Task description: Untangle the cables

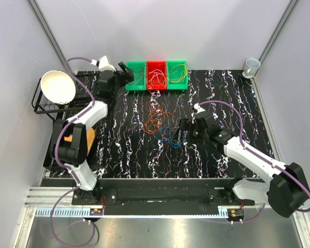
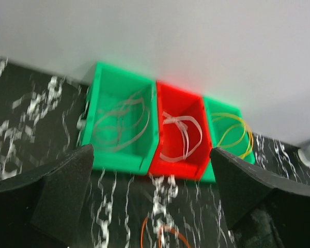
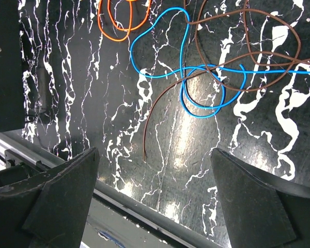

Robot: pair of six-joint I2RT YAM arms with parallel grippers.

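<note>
**Worktop** (image 1: 222,93): black, white marble veining.

**Cables, loose**: tangle (image 1: 160,124) at worktop ctr, between the two arms.
- orange cable (image 3: 121,23): looped, far side of the tangle.
- blue cable (image 3: 183,67): curled in loops, crossing the brown one at several pts.
- brown cable (image 3: 248,46): loops over and under the blue; one free end lies straight on the worktop toward the near edge.

**Cables, binned**: 3 bins in a row at far edge, touching side by side.
- left green bin (image 2: 119,161): pale brownish loops (image 2: 119,121).
- red bin (image 2: 175,168): white loops (image 2: 181,134).
- right green bin (image 2: 219,103): yellow loops (image 2: 232,132).

**L end effector** (image 2: 151,152): fingers spread wide, nothing between them; poised just in front of the left green bin, apart from the tangle.

**R end effector** (image 3: 155,155): fingers spread wide, holding nothing; just beside the tangle's near right side, above the brown free end. Contact w/ cables: none seen.

**Misc**: white bowl (image 1: 58,85) on a black wire rack (image 1: 39,106), far left; cup (image 1: 251,65) at far right corner.
</note>
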